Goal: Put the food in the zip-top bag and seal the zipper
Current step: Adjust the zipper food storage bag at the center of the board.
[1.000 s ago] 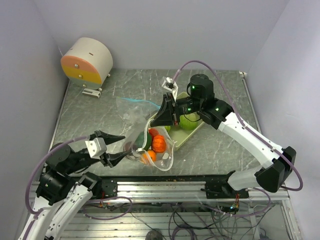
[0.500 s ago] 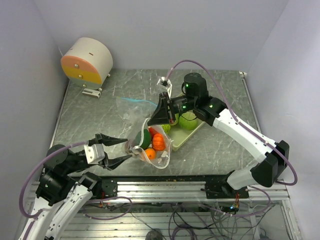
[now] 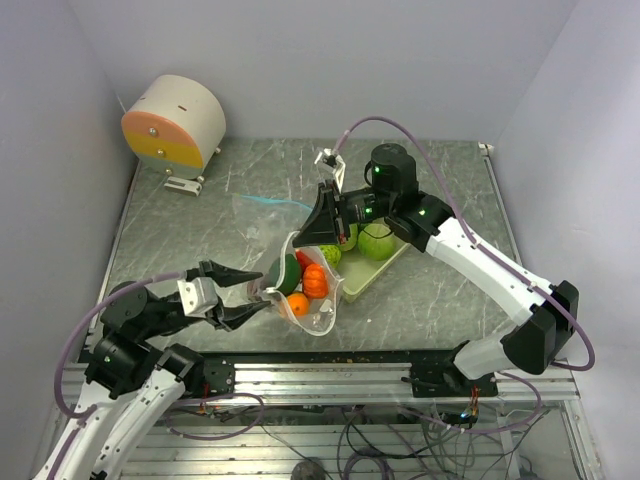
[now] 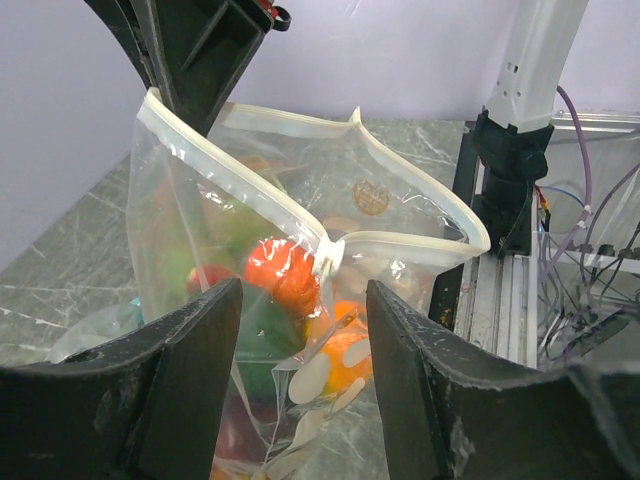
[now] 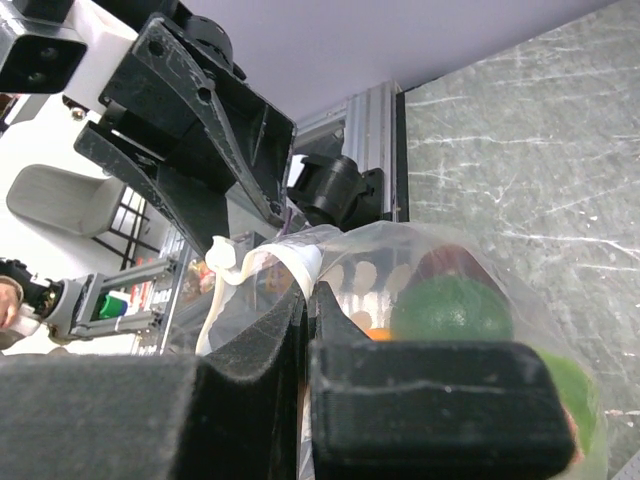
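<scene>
Several foods (image 3: 316,283) in zip-top bag (image 3: 320,318); green ones (image 3: 377,241) left in basket (image 3: 362,278). Zipper (image 4: 250,183) unsealed. Right claw (image 5: 303,300) pinches the bag, left claw (image 3: 253,292) spread.

Top cam: fixed, high up, behind both arm bases. It looks down & fwd over the whole counter (image 3: 180,230); wide, far shot w/ both arms in view. Left wrist cam: sits just behind the left hand (image 4: 300,330), well above the counter, facing fwd btwn its two fingers. The zip-top bag (image 4: 300,210) is v. close, mid-frame, w/ the right arm's base (image 4: 505,170) at right. Right wrist cam: behind the right hand (image 5: 305,298), looks along its pressed-together fingers; view is tilted, bag rim almost at the lens. Shared: bag + food (image 4: 282,275) appear in all three views. Each wrist cam also catches the other hand beyond the bag.
</scene>
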Robot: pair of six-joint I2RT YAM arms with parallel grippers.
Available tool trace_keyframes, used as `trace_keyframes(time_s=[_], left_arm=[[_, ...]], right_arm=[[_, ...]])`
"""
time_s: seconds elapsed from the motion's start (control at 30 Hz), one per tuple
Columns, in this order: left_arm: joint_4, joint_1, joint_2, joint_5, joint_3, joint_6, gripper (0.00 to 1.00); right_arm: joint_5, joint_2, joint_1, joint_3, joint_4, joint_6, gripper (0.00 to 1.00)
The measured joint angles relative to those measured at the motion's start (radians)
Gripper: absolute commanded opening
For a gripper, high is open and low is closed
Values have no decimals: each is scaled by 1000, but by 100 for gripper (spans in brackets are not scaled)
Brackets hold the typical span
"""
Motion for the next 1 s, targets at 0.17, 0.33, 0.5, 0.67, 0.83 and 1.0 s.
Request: trace_keyframes(time_s=[0.17,0.33,0.5,0.67,0.83,1.0], left_arm=[[38,0,19,0,-22,-19,60],[89,0,38,-4,-40,-43,44],[125,0,52,-9,-53,-64,11],[132,0,51,-43,-55,-69,7],[90,0,32,-125,-37,-69,7],[42,0,-23,-199,-34,-70,7]], right_arm=[[-1,0,0,-11,40,40,0],[-5,0,0,-21,72,75,0],[-5,0,0,-37,88,93,0],[18,0,0,-38,61,72,0],[126,0,-4,-47,-34,-3,5],[291,0,-5,-93,-145,-82,33]])
